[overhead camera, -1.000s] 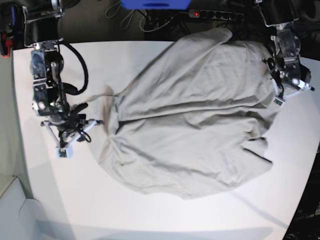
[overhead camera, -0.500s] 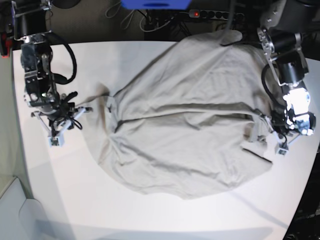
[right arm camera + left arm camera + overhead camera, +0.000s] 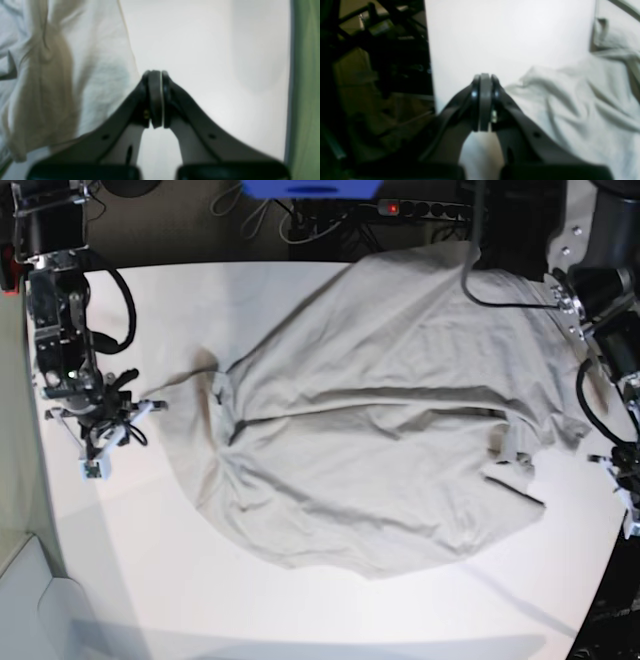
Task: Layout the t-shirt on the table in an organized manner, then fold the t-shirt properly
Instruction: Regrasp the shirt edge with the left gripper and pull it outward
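Note:
The light grey-beige t-shirt (image 3: 380,410) lies spread and wrinkled over the middle of the white table (image 3: 300,610), with its far edge reaching the back rim. My right gripper (image 3: 93,460) is shut and holds nothing, hovering over bare table left of the cloth. In the right wrist view its fingertips (image 3: 155,75) meet just right of the t-shirt's (image 3: 50,87) edge. At the table's right edge my left gripper (image 3: 628,515) is shut and empty too. The left wrist view has the gripper (image 3: 483,77) pressed shut, beside rumpled t-shirt (image 3: 570,105) folds, over the table (image 3: 507,37).
A blue object (image 3: 310,188) and a power strip (image 3: 430,210) with a red light and cables lie behind the table. Dark framework (image 3: 375,75) stands beyond the table's edge by the left gripper. A green surface (image 3: 305,87) borders the table by the right gripper.
Both arms have drawn outward from the shirt. The left gripper moved from the shirt's far right part toward the front right table edge. The right gripper shifted further left.

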Controlling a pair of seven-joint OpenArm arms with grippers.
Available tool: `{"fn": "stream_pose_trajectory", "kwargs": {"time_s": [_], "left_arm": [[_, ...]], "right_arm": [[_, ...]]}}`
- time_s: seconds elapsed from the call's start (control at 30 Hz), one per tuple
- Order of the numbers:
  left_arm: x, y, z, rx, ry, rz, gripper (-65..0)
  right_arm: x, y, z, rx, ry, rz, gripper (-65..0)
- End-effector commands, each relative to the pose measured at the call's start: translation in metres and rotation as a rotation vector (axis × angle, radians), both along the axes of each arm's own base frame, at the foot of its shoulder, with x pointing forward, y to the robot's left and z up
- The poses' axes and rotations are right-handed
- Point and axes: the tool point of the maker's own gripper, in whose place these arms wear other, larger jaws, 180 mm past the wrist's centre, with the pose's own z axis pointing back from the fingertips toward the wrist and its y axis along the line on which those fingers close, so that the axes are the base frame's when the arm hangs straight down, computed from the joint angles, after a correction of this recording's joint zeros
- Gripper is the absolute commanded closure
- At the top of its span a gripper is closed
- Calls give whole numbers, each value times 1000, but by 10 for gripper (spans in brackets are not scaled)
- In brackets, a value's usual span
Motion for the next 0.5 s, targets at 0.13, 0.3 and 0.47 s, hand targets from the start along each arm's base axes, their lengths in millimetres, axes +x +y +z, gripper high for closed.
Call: {"fn": "stream_pose_trajectory", "kwargs": {"time_s": [0.13,0.3,0.47], "left_arm": [[-35,-46,-3,61,37,-10,-1],[-70,-120,-47,20,111,-131,-1],[-103,-151,-63,-21,137,-144,-1]], "right_arm": [[40,12,48,1,-148,72,0],[71,44,72,43,-216,177,-2],[112,69,66,135,-185,210,-3]]}}
